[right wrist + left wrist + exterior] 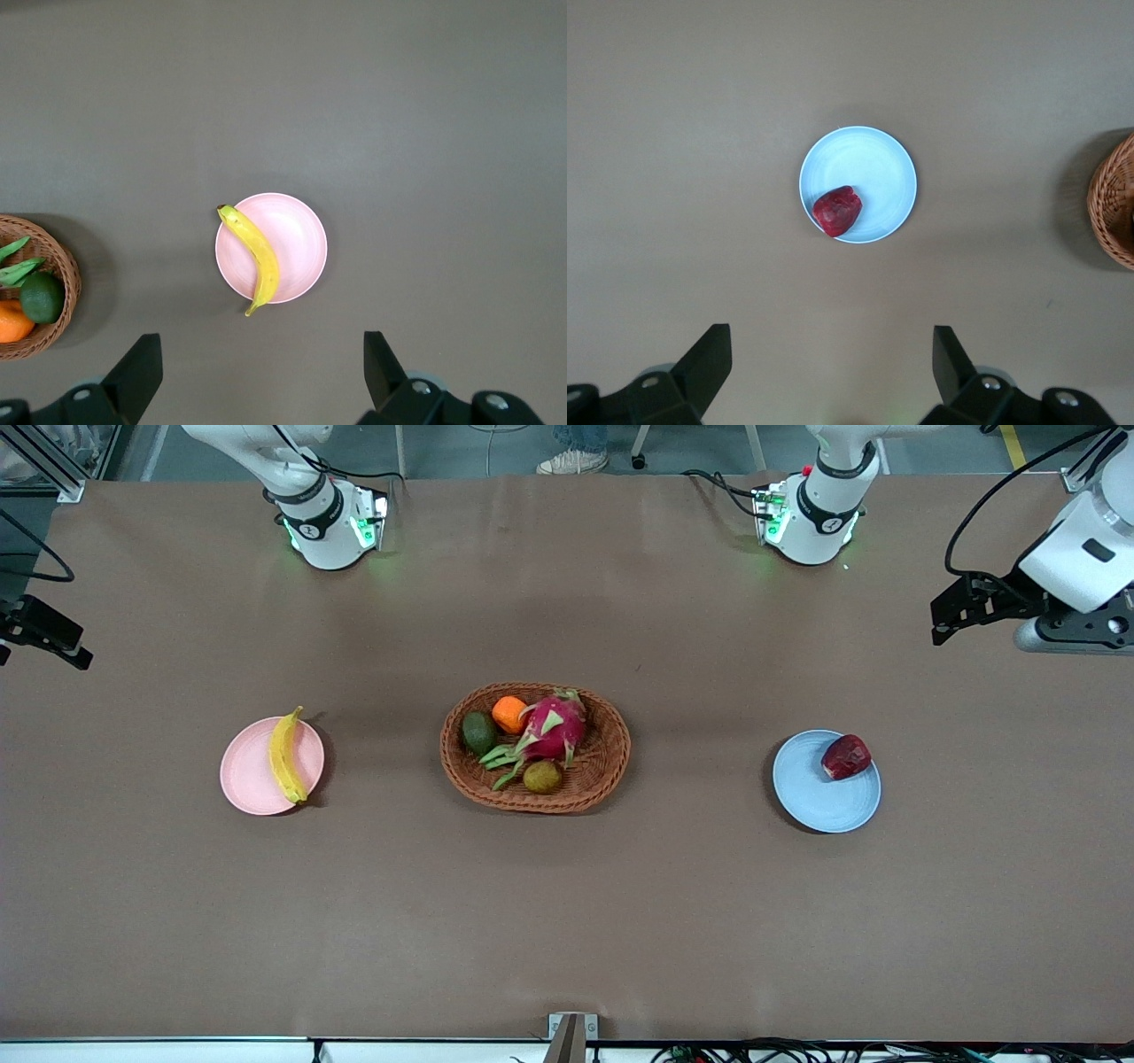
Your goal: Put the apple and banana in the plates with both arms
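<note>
The yellow banana point(285, 755) lies across the pale pink plate point(248, 775), its ends over the rim. It also shows in the right wrist view point(255, 255) on that plate point(297, 239). The dark red apple point(846, 756) sits on the light blue plate point(815, 793), near the rim; the left wrist view shows the apple point(837, 211) and plate point(868, 168) too. My left gripper point(952, 615) is open and empty, raised over the left arm's end of the table point(830, 363). My right gripper point(40, 638) is open and empty, raised over the right arm's end point(263, 367).
An oval wicker basket point(602, 766) stands mid-table between the plates. It holds a pink dragon fruit point(554, 726), an orange point(508, 713), a green avocado point(478, 732) and a brown kiwi point(542, 777). The basket's edge shows in both wrist views point(1114, 212) point(62, 266).
</note>
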